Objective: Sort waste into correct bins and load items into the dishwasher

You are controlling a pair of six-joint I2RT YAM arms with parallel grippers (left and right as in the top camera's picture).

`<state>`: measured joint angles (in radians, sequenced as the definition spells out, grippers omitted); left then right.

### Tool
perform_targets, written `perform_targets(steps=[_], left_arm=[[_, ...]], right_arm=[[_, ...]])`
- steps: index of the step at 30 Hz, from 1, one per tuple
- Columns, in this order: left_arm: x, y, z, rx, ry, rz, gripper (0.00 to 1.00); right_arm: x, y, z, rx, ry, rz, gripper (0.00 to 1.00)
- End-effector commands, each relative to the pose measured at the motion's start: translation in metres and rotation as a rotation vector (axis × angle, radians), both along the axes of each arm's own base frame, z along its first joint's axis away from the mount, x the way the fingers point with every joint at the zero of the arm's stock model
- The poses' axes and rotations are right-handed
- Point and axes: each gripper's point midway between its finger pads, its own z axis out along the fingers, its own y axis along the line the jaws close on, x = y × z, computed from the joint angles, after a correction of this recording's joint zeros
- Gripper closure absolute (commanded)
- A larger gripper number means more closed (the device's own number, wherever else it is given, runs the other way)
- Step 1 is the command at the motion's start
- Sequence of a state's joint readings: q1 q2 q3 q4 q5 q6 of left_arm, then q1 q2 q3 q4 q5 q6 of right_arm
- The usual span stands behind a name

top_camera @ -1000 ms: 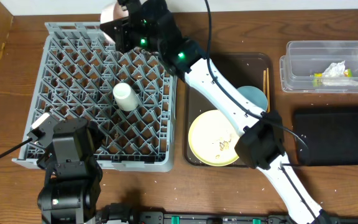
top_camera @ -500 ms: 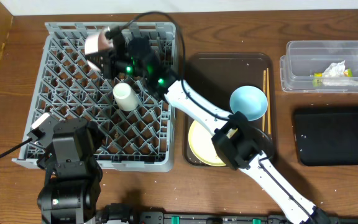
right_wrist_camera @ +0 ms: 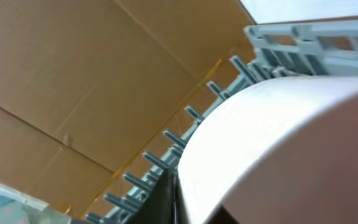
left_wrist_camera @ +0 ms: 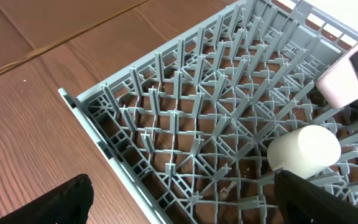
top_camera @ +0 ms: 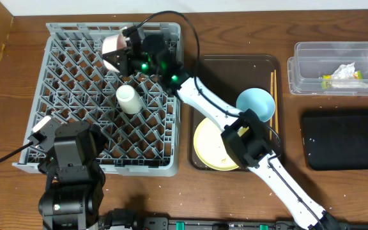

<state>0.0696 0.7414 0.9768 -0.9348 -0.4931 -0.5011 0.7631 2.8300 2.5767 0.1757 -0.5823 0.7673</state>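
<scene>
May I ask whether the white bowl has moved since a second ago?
Yes: from the far edge of the rack, the white bowl moved toward the white cup.

Cup amid open rack pegs

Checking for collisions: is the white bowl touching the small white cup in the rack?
Apart. The overhead view shows bare rack lattice between the white bowl and the small white cup.

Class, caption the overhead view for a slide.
Right gripper holds the white bowl at the grey dish rack, near a small white cup.
</scene>
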Motion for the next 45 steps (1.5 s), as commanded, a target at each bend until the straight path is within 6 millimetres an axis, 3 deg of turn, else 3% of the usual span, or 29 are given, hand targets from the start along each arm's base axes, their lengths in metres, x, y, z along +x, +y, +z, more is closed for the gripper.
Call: perform_targets(steps=[1,8,12,13,21,23,26,32,36,40,45], left_arm=[[0.000,0.001,0.007,-0.001,-0.023,0.012,0.06],[0.000,0.001,0.007,-0.001,-0.023,0.012,0.06],[0.000,0.001,0.007,-0.001,-0.023,0.012,0.06],[0.000,0.001,0.007,-0.001,-0.023,0.012,0.06],[0.000,0.001,0.007,-0.001,-0.023,0.012,0.06],[0.000,0.001,0.007,-0.001,-0.023,0.012,0.06],[0.000,0.001,0.007,-0.001,-0.023,0.012,0.06],[0.000,0.001,0.007,-0.001,-0.023,0.012,0.06],[0.000,0.001,0.007,-0.001,-0.023,0.012,0.06],[0.000,0.001,0.007,-0.001,-0.023,0.012,0.06],[0.000,0.001,0.007,-0.001,-0.023,0.012,0.06]], right_arm=[[0.003,-0.009,-0.008,-0.005,0.036,0.041,0.87],[0.031,-0.041,-0.011,-0.050,0.129,-0.010,0.77],[0.047,-0.069,0.006,-0.100,0.124,-0.047,0.76],[0.050,-0.081,0.021,-0.126,0.100,-0.060,0.76],[0.058,-0.146,0.084,-0.320,0.042,-0.269,0.72],[0.053,-0.148,0.104,-0.325,-0.013,-0.275,0.72],[0.043,-0.134,0.116,-0.300,-0.057,-0.254,0.73],[0.028,-0.090,0.092,-0.299,-0.089,-0.227,0.87],[0.020,-0.055,0.047,-0.326,-0.094,-0.233,0.95],[0.017,-0.032,0.005,-0.320,-0.059,-0.238,0.99],[0.023,-0.022,-0.031,-0.316,-0.040,-0.274,0.99]])
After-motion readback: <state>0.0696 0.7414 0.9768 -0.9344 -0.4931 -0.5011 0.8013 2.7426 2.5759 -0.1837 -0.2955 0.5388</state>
